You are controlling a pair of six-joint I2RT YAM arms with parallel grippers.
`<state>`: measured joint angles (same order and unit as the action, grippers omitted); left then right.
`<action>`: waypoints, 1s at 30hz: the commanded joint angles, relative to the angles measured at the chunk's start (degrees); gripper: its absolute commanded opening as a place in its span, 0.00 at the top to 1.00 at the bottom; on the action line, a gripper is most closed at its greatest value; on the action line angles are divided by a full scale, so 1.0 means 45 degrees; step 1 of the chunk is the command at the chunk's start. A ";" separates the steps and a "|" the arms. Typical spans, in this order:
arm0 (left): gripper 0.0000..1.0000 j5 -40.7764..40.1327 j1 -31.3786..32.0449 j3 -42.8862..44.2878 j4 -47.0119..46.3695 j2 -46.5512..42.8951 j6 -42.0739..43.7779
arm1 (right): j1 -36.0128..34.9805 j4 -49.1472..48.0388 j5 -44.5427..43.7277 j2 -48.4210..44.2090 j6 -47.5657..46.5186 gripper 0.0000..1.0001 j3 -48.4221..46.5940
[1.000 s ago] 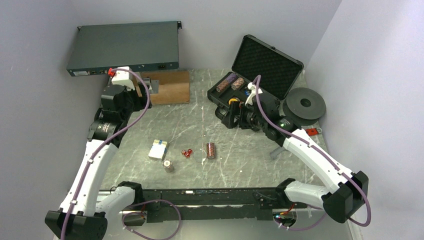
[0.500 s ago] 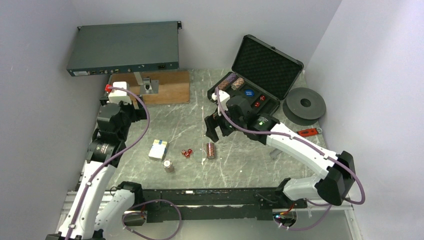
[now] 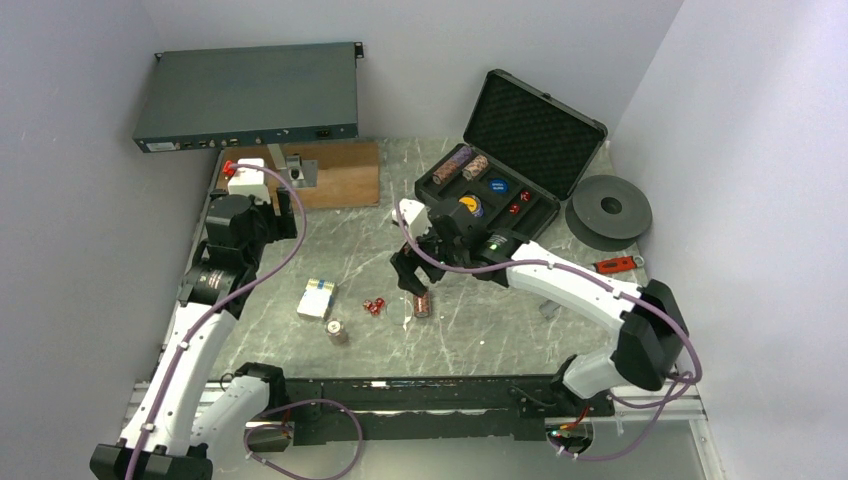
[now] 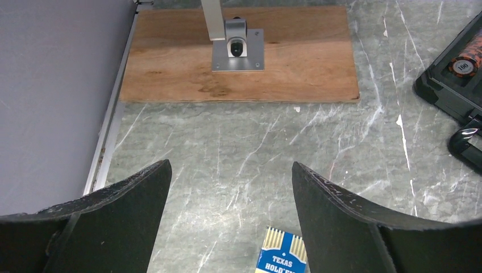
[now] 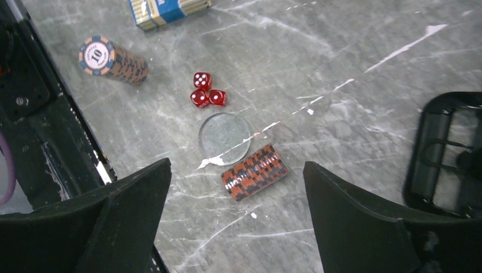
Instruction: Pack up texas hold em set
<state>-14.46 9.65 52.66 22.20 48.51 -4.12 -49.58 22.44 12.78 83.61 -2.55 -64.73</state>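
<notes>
Right gripper [image 5: 236, 182] spread wide and empty, hovering over mid-table toward the near edge. Directly beneath it: reddish striped chip roll [image 5: 254, 172], on its side, long axis slanting nearly finger to finger, so closing would likely catch its ends unless the wrist turns. Left gripper [image 4: 230, 168] also open, farther off. Open case [image 3: 535, 125] sits far right.

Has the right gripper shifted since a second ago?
Yes. The right gripper has left the case, moving left and nearer in the top view, and now hangs open above the chip roll.
</notes>
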 commanded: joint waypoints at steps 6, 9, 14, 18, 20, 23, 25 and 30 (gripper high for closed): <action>0.18 -0.0169 0.0043 0.0818 0.0249 0.0177 -0.0098 | -0.0724 -0.0757 0.0071 0.1659 -0.0218 0.23 -0.0922; 0.18 -0.0166 0.0043 0.0836 0.0273 0.0138 -0.0120 | -0.0915 -0.0899 0.0013 0.2173 -0.0186 0.26 -0.0981; 0.18 -0.0202 0.0038 0.0855 0.0311 0.0118 -0.0139 | -0.1059 -0.1134 -0.0259 0.2971 -0.0215 0.29 -0.1180; 0.19 -0.0263 0.0043 0.0899 0.0364 0.0144 -0.0156 | -0.1126 -0.0973 -0.0481 0.3743 -0.0274 0.37 -0.1647; 0.19 -0.0264 0.0043 0.0914 0.0351 0.0121 -0.0153 | -0.1182 -0.0907 -0.0629 0.4050 -0.0246 0.41 -0.1875; 0.19 -0.0278 0.0043 0.0914 0.0358 0.0089 -0.0151 | -0.1208 -0.0848 -0.0875 0.4451 -0.0153 0.45 -0.2169; 0.19 -0.0299 0.0043 0.0927 0.0376 0.0097 -0.0159 | -0.1227 -0.0889 -0.0938 0.4687 -0.0104 0.47 -0.2278; 0.21 -0.0814 0.0042 0.0904 0.0374 -0.0142 -0.0304 | -0.1247 -0.1052 -0.0974 0.5282 0.0032 0.50 -0.2468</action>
<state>-15.14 9.65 54.46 24.77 49.32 -4.32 -54.78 19.81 9.34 105.89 -3.18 -73.25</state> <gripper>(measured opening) 0.796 0.509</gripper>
